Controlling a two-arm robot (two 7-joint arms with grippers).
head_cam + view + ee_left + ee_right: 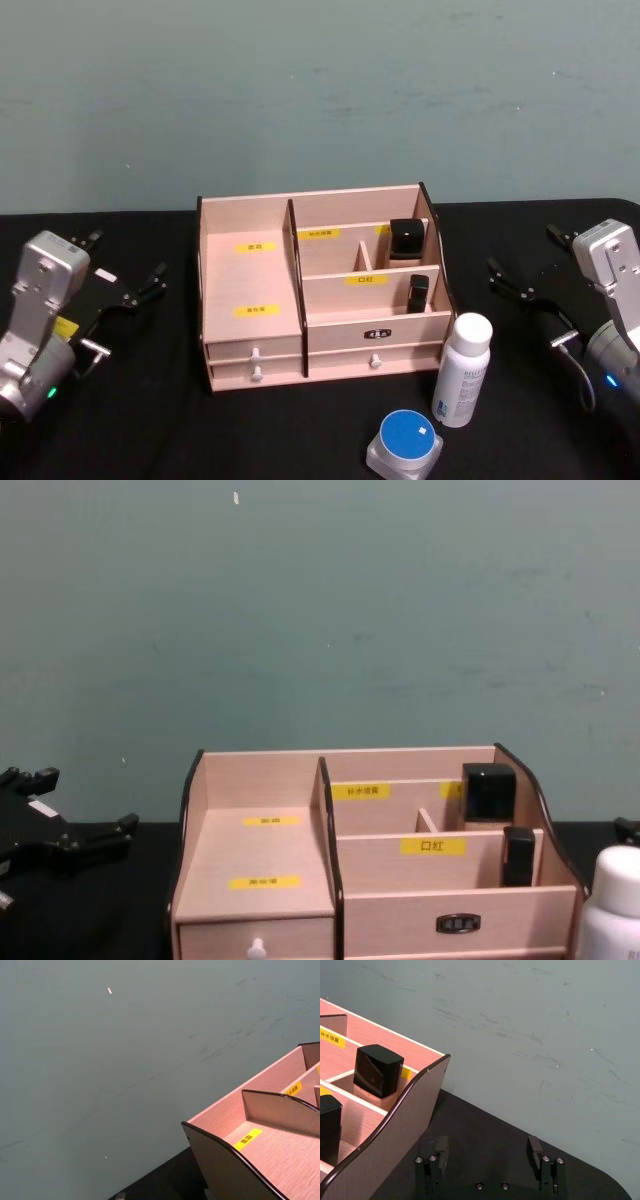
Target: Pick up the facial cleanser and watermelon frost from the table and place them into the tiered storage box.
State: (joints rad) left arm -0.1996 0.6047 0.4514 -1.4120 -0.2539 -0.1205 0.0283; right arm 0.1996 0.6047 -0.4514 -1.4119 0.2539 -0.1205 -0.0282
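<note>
The left gripper (128,254) hovers over the table (150,420) to the left of the tiered storage box (375,325), well apart from it, with its two black fingers spread wide and nothing between them. The right gripper (487,1147) hangs to the right of the box, level with its rear half. Its fingers are also wide apart and hold nothing.

The table is covered in black. Behind the box rises a plain grey-green wall (320,90) marked with faint dark scuffs.

The box stands square to the robot, its long axis running left to right. Its three small drawers (255,350) face forward, all shut, each with a pale knob. Its tiers step upward toward the wall.

The box's left section shows one flat wooden floor with two yellow labels (255,246). In the right section, a black cube-topped container (406,238) stands at the right end of the rear compartment. A slim black tube (418,292) stands upright at the right end of the compartment in front of it.

A white bottle (462,372) stands upright just off the box's front right corner, cap up and long axis vertical. A blue-lidded jar (405,445) sits lid up in front of the box, near the bottle and slightly left of it. I cannot tell which of the two is the cleanser.
</note>
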